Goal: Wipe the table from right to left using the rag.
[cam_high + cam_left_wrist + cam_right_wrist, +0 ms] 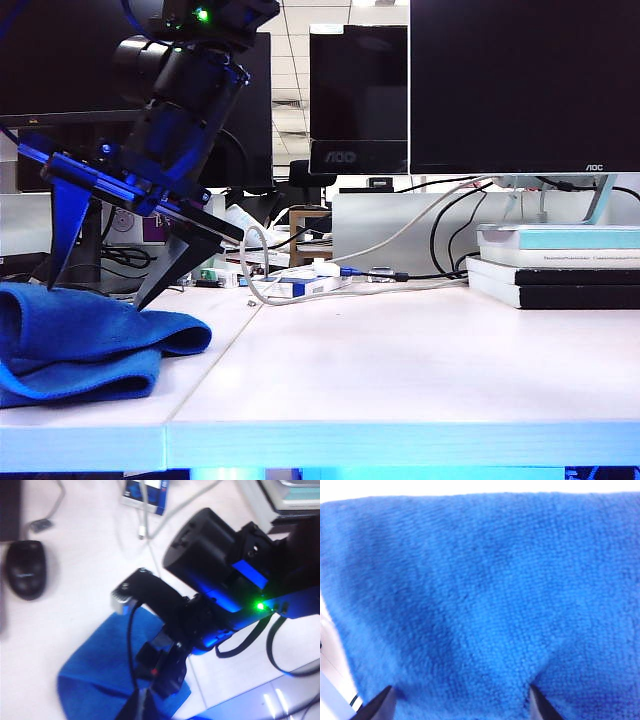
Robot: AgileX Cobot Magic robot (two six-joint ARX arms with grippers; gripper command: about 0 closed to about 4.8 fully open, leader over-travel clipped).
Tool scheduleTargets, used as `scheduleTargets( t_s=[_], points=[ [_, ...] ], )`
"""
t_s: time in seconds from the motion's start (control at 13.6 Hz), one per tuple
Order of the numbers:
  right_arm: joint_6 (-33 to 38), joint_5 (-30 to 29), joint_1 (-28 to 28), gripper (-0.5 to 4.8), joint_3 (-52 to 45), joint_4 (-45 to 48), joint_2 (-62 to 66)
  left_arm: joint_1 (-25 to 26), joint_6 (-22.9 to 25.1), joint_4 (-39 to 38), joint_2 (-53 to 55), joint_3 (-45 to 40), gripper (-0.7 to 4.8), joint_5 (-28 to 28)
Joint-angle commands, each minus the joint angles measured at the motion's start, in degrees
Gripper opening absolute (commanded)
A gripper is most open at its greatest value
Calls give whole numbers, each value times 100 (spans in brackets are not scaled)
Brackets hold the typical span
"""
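One bright blue fuzzy microfibre rag (80, 340), crumpled at the left end of the wide white matte table (400, 370).
Exterior: right gripper (98, 295) spread wide, tips on rag; one book stack (560, 265). Left wrist: one black mouse (25, 569); left gripper's closed tips at the bottom edge. Right wrist: two fingertips (381, 706) pressing rag.

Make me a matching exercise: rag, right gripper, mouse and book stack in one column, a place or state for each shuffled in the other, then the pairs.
1. rag
2. right gripper
3. mouse
4. book stack

A. black, on the bare white table, apart from the rag
B. open, reached across to the table's left end, tips on the rag
C. far right, below a monitor
D. bright blue, bunched at the front left

Pairs: 1-D, 2-B, 3-A, 4-C. The left gripper is in view only at its closed tips.
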Motion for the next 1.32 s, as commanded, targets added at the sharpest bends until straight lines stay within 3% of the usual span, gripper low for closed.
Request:
scheduleTargets(
  t_s=[0.07,0.44,0.51,0.81,1.32],
  points=[
    [-247,0,20,342,59,-122,-59,330,-4,553,59,-824,-6,570],
    [-363,24,20,341,59,-87,-66,741,168,1864,758,-2319,-5,1849],
    [-407,31,33,341,57,-63,-66,739,66,2511,1255,-2660,-5,2332],
    [-424,33,35,341,57,-85,-66,737,151,3119,2391,-2802,-5,2304],
    [-483,39,44,341,59,-103,-96,697,260,3733,3432,-2802,-5,2232]
  ],
)
